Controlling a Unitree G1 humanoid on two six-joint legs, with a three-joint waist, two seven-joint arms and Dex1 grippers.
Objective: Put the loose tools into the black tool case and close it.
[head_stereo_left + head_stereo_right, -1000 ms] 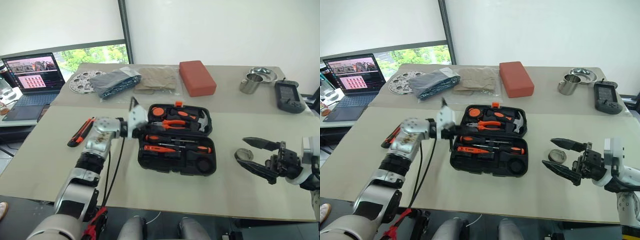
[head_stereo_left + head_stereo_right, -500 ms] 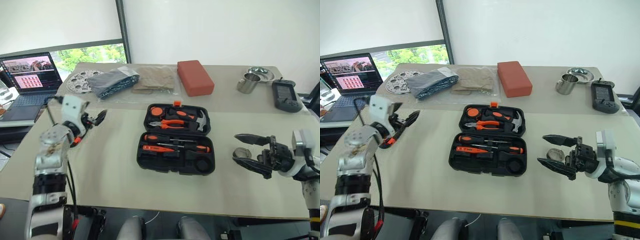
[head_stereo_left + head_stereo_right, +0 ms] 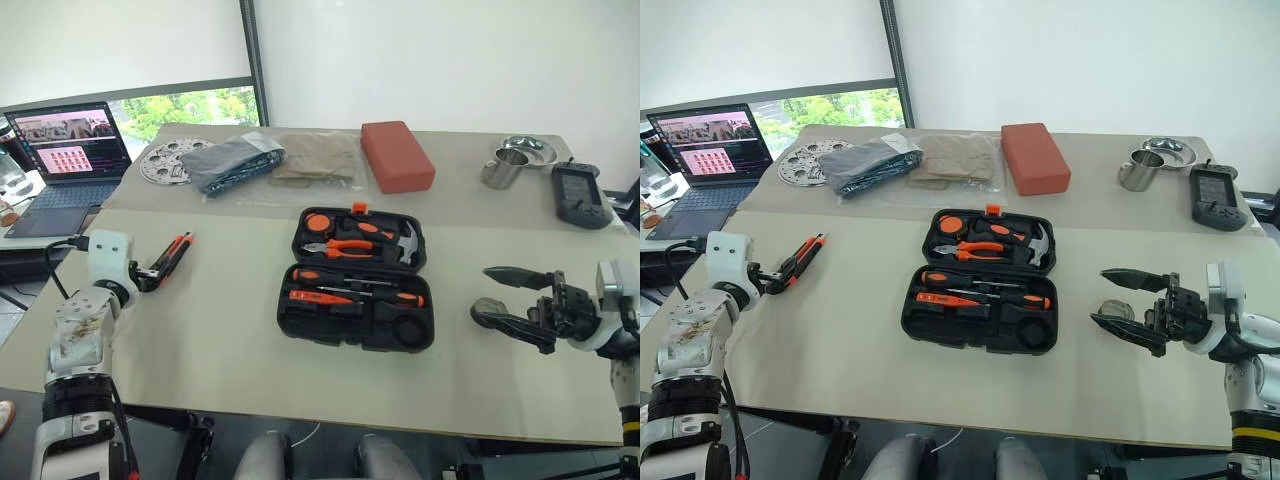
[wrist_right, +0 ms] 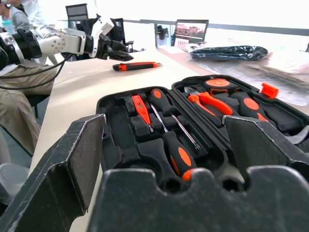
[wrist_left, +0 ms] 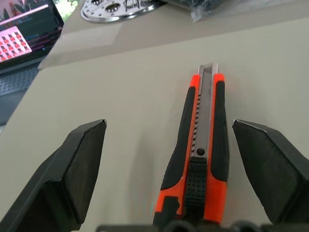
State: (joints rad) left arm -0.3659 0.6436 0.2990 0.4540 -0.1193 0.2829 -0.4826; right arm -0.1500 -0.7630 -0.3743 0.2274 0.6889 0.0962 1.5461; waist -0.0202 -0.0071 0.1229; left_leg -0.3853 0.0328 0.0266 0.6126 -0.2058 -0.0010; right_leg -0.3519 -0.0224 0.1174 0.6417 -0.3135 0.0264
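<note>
Swinging away from the case, our left gripper (image 5: 193,159) has crossed to the table's left side since a second ago and now sits low, its two black fingers (image 5: 72,169) spread wide on either side of the orange-and-black utility knife (image 5: 200,154), which lies flat on the beige tabletop (image 3: 230,330) between them, with clear gaps to both pads, so nothing is gripped. We see that knife (image 3: 170,258) well apart from the black moulded-plastic tool case (image 3: 357,290), which lies open at the table's middle with its orange latch at the far edge. Inside the case, the far half holds the orange-handled pliers (image 3: 345,247) and the steel hammer (image 3: 404,240), and the near half holds two orange-and-black-handled screwdrivers (image 3: 350,278) and a small all-orange screwdriver (image 3: 312,296) in their recesses. Over on the right, our right gripper (image 3: 515,297) has barely budged: it hovers with jaws wide apart and empty, the small dark tape roll (image 3: 487,309) resting on the table just by its lower finger. Beyond the case sits a red-brown rectangular block (image 3: 396,155), well clear of it.
</note>
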